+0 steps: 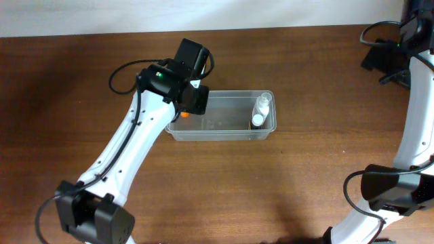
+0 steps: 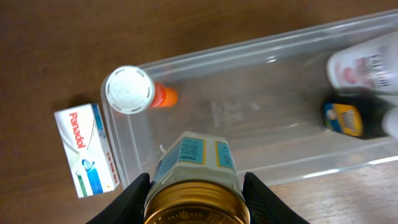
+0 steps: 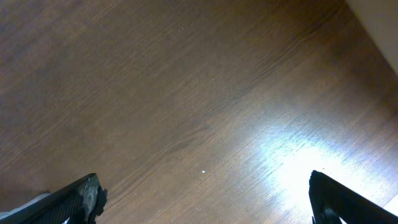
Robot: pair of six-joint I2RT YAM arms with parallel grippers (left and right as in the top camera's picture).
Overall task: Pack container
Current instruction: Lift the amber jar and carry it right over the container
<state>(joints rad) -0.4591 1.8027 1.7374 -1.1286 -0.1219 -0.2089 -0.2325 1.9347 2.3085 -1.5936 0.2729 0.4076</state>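
Dk wood tbl [image 1: 61, 74], white wall [image 1: 135, 13] behind, glare patch [image 3: 292, 163].

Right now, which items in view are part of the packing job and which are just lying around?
Job: container; gold-lidded jar in the left gripper jaws; white bottle, dark bottle and white-capped orange bottle already inside; Panadol box, likely still to pack.
Lying about: no loose extras visible; right gripper just hangs over the table, jaws open.

L hand [image 2: 197, 200] grips jar [image 2: 195, 160] over container [image 2: 267, 109].
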